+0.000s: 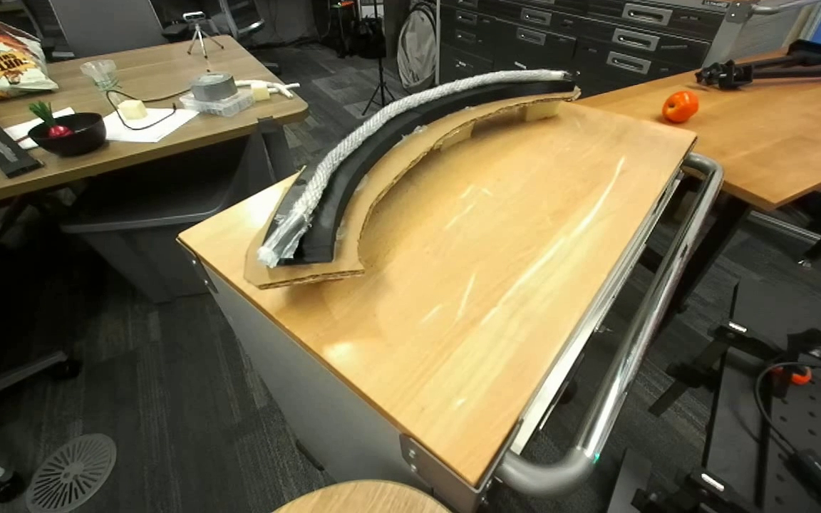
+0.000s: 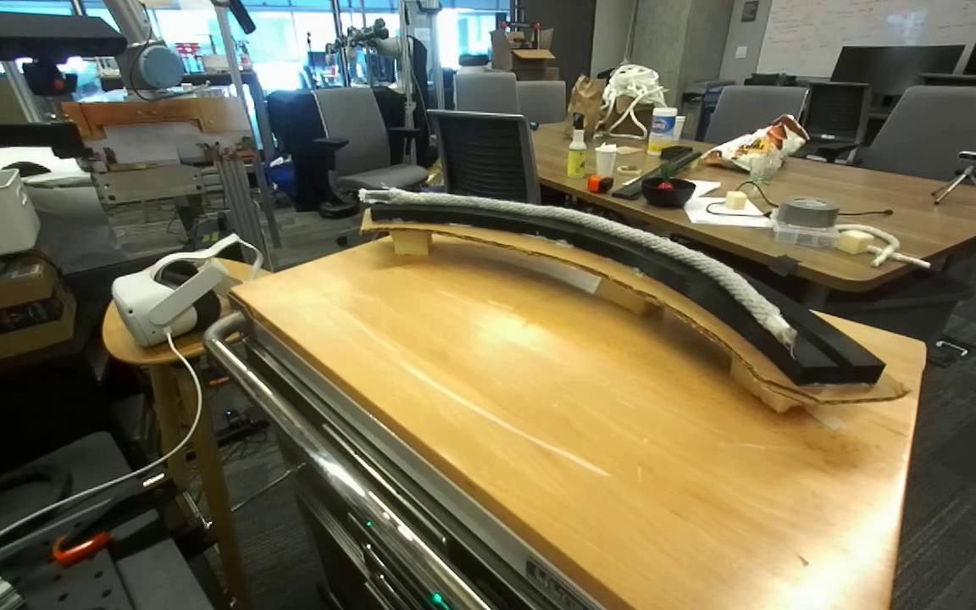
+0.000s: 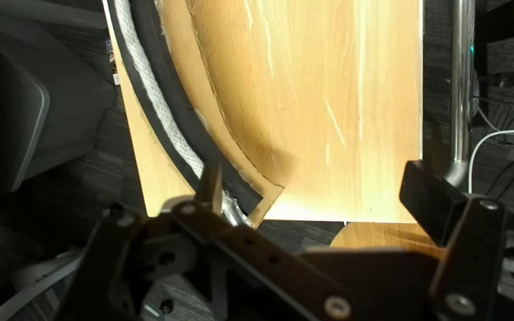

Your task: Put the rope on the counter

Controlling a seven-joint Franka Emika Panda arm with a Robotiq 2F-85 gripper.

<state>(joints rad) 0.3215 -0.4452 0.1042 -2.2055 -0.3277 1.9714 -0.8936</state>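
A pale grey-white rope (image 3: pixel 150 84) is lying along a black curved strip (image 3: pixel 179 98), on cardboard (image 3: pixel 199 89) above the wooden counter (image 3: pixel 310 89), so it is not resting directly on the wood. In the wrist view, the one hand (image 3: pixel 314 182) is holding nothing, its two fingers (image 3: pixel 431 200) standing wide apart. From the hand's middle, the rope is lying toward 10 o'clock, its long axis curving roughly from 11 to 5, its shiny-wrapped end (image 3: pixel 234 209) partly hiding behind the 9 o'clock finger. The fingers are facing each other along 9 and 3, so the next grasp is probably calling for a shift toward 10 and a slight anticlockwise turn. Neither exterior view is showing the hand, which is likely hanging well apart. Counting: one hand, one task rope, one strip, one cardboard base, one counter.
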